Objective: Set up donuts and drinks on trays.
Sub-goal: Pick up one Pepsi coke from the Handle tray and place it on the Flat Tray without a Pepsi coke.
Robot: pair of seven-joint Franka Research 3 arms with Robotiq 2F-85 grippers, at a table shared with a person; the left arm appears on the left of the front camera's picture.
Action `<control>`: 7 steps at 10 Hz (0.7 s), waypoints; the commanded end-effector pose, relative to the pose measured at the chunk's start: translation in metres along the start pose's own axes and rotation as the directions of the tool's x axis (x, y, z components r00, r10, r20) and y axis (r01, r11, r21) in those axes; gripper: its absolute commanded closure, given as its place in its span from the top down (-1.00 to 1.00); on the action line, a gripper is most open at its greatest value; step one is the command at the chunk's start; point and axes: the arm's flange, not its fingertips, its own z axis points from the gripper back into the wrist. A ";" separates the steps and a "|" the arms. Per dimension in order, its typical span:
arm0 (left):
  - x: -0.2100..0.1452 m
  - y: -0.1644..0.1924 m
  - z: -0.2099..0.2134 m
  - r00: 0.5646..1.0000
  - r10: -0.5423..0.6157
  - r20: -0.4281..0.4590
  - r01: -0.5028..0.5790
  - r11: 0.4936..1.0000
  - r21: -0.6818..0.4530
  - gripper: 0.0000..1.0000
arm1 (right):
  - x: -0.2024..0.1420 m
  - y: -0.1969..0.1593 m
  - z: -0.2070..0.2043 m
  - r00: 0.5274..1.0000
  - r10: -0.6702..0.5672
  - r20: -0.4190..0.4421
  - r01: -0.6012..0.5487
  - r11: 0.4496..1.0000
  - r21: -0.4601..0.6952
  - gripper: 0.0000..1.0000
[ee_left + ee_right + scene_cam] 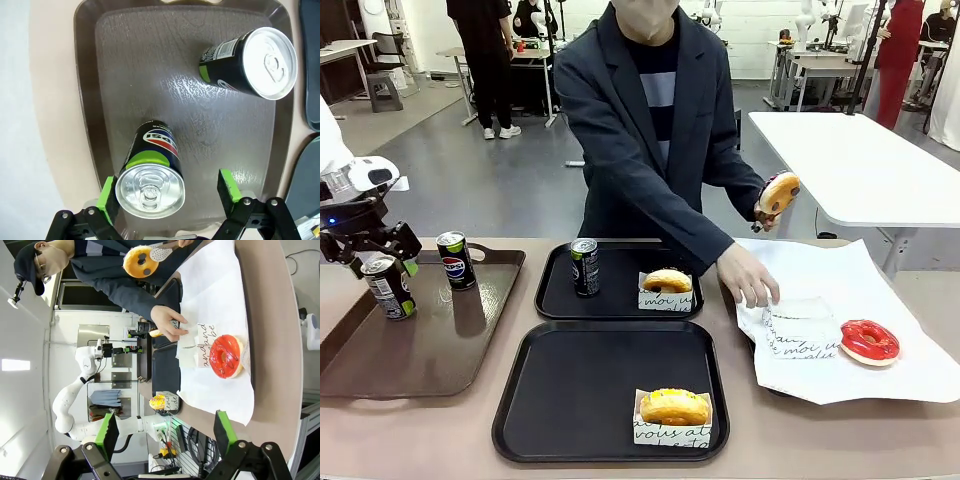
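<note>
1. The left gripper (167,193) hangs wide open over the brown tray (150,90), at the left of the front view. Its green pads stand on either side of an upright can (150,186). The can sits off-centre, close against one pad and clear of the other.
2. The can's long axis is vertical and runs along the fingers, so closing would likely take it across its width. The left arm is by far the nearer.
3. The right gripper (167,435) is also spread wide and holds nothing. It faces the red donut (227,356) on the white paper (210,290).
4. There are three cans. The second can (455,260) shares the brown tray, and the third can (584,267) stands on the far black tray (552,300).
5. There are four donuts: a sleeved donut (667,281) on the far black tray, another sleeved donut (674,407) on the near black tray (570,400), the red donut, and a lifted donut (778,194) held up by the person.
6. There are two black trays, and the near one lacks a can.
</note>
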 end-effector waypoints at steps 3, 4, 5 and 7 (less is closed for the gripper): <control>0.000 0.001 -0.008 0.999 0.020 0.032 -0.022 0.998 0.064 1.00 | -0.001 0.000 0.000 1.000 0.005 0.001 -0.005 1.000 0.009 1.00; -0.002 0.002 -0.011 0.999 0.030 0.042 -0.033 0.996 0.081 1.00 | -0.001 0.000 0.000 1.000 0.005 0.001 -0.005 1.000 0.009 1.00; -0.001 0.002 -0.011 0.998 0.033 0.045 -0.037 0.996 0.084 1.00 | -0.001 0.000 0.000 1.000 0.005 0.001 -0.005 1.000 0.009 1.00; 0.003 0.001 -0.013 0.998 0.030 0.047 -0.033 0.997 0.072 1.00 | -0.001 0.000 0.000 1.000 0.005 0.001 -0.005 1.000 0.009 1.00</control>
